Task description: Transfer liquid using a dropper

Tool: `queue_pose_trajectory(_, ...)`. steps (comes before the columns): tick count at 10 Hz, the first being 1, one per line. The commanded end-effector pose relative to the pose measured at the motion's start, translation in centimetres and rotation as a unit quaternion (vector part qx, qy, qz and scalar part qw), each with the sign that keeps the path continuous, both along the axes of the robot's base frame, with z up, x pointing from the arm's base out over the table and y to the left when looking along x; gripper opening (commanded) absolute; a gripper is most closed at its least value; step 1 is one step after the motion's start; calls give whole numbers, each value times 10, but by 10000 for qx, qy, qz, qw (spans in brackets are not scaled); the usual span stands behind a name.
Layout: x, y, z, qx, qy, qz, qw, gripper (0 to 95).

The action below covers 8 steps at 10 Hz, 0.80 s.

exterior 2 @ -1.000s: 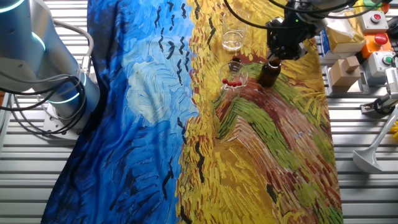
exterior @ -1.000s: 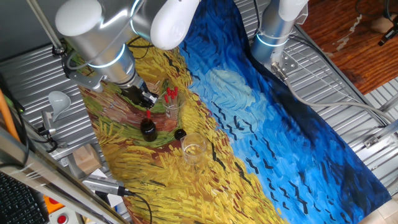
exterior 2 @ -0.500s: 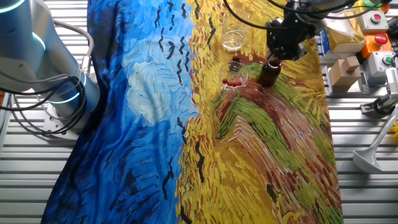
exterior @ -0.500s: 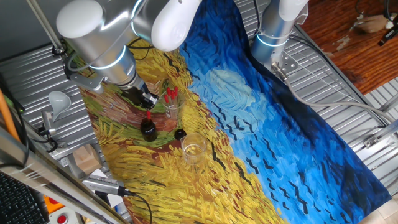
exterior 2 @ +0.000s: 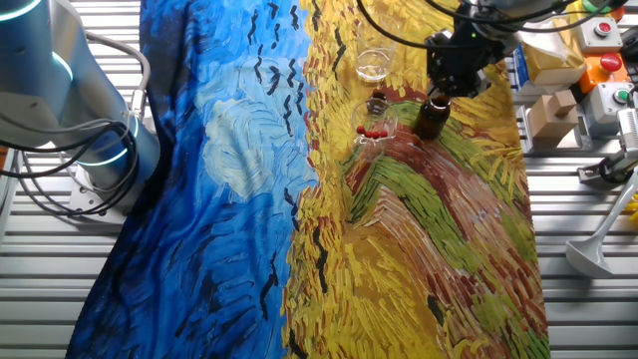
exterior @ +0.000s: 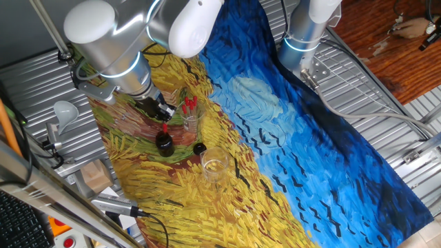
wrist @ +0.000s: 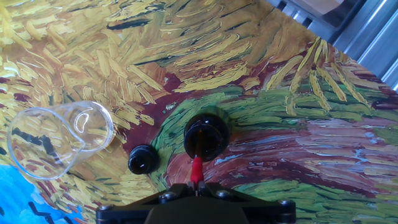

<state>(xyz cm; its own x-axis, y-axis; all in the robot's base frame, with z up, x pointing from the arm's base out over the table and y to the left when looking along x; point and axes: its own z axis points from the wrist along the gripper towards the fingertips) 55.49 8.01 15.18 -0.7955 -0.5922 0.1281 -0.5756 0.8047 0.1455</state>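
My gripper [wrist: 196, 186] is shut on the dropper [wrist: 196, 169], pinching its red bulb. In the hand view the dropper points straight down into the open mouth of a dark bottle [wrist: 206, 135]. One fixed view shows my gripper [exterior: 158, 110] just above that bottle [exterior: 164, 142], with the red bulb of the dropper [exterior: 165, 127] between them. From the other side, my gripper [exterior 2: 454, 72] hangs over the bottle [exterior 2: 431, 117]. The pipette's tip is hidden inside the bottle neck.
A small black cap [wrist: 142, 159] lies next to the bottle. A clear glass [wrist: 53, 140] stands beyond it. A second glass [exterior: 189, 114] holding more red-bulbed droppers sits close to my gripper. Metal racks, boxes and buttons [exterior 2: 598, 60] border the painted cloth.
The arm's upper joints have shifted very slightly. The gripper and dropper stay over the bottle mouth.
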Motion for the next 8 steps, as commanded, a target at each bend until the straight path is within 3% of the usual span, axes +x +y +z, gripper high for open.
queue_pose_trajectory(1, 0, 0, -1, 0, -9, 4, 10000, 0)
queue_pose_trajectory(8, 1, -1, -5, 11, -27, 19, 10000, 0)
